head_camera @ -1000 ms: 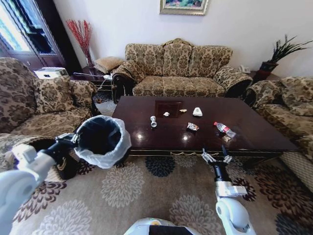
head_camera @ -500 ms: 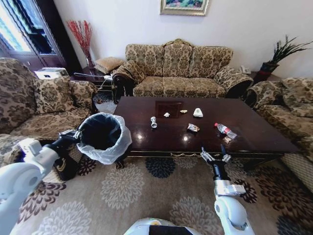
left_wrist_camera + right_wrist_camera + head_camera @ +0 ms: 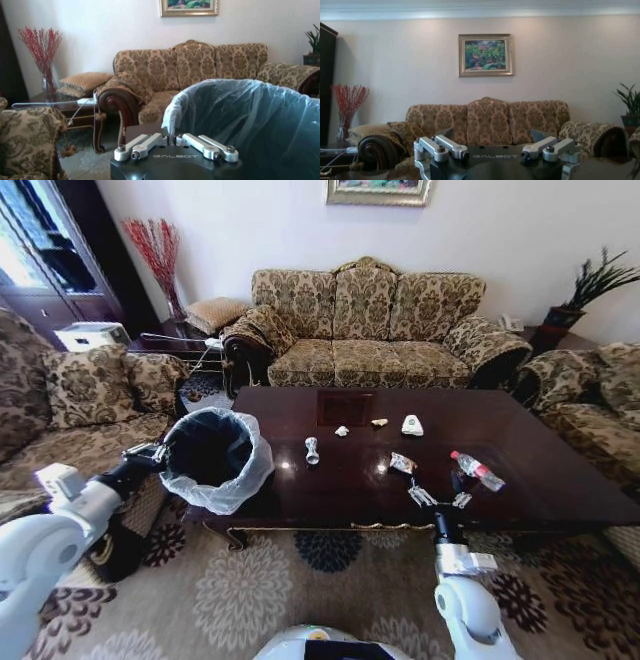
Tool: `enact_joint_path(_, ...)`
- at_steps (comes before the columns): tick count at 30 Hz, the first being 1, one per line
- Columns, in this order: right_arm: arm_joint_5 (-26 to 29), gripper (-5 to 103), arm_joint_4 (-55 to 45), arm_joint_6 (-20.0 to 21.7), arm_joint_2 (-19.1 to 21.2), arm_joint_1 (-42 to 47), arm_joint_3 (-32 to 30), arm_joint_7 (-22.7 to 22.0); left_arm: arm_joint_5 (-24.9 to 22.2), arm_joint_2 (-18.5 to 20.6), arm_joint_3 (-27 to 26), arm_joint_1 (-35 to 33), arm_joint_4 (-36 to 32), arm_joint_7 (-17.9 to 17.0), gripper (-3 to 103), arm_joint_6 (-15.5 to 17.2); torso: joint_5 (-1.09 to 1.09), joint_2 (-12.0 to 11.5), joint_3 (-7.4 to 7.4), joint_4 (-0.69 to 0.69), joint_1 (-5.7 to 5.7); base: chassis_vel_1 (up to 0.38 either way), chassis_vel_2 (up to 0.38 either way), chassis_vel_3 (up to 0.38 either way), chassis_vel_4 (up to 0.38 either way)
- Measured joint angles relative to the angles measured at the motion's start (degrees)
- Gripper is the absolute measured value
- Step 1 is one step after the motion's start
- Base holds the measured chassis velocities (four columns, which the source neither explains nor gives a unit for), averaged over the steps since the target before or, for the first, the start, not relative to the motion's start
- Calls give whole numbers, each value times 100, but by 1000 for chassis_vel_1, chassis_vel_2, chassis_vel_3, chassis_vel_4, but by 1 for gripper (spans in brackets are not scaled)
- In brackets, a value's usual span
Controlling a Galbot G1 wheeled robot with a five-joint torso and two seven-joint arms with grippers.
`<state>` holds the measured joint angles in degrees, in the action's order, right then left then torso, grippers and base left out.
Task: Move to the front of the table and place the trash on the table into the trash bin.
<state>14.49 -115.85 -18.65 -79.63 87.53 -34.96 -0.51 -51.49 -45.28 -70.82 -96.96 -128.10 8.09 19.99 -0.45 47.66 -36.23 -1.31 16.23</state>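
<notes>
Trash [image 3: 400, 463] lies scattered mid-table [image 3: 560, 500] — bottle at about three o'clock. Left gripper [image 3: 158, 452], fingers clamped on the trash bin [image 3: 215, 460], holds it at the table's nine-o'clock corner. Right gripper [image 3: 438, 499], fingers apart, hovers over the near edge — best squared up to the wrapper before any reach.

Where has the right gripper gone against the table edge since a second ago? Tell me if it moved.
Yes. The right gripper now sits over the table, past its near edge; earlier it hung short of that edge, above the carpet.
</notes>
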Motion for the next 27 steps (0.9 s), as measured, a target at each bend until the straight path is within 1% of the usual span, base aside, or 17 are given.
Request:
enact_joint_path(2,0,100,0,-42,0,-8,14,19,-4,-7,-22,-27,-31,-1,1,-22,0,0,1,1,-3,0,0,0,0)
enact_joint_path(5,-8,100,6,-44,-5,-28,21,173,-7,-42,-56,-85,-96,1,1,-53,0,3,5,-2,-12,0,0,0,0)
enact_joint_path(16,-1,100,49,-66,-31,-16,64,216,2,-159,-7,-156,-241,5,1,-71,1,2,2,2,-4,5,6,-4,-4)
enact_joint_path(22,16,100,59,-74,-2,4,58,209,16,-174,40,-143,-268,5,1,-73,0,2,2,1,-5,98,110,-113,-115)
enact_joint_path(23,8,100,58,-43,6,4,59,198,16,-166,40,-137,-267,5,1,-76,0,2,3,0,-5,198,169,-155,-146)
enact_joint_path(25,-56,100,54,174,55,-24,100,178,0,-135,18,-133,-245,2,1,-87,1,2,2,0,-5,195,188,-170,-168)
enact_joint_path(27,-101,100,52,253,72,-49,120,163,-4,-130,9,-135,-241,0,1,-91,-2,2,2,1,-5,143,158,-158,-166)
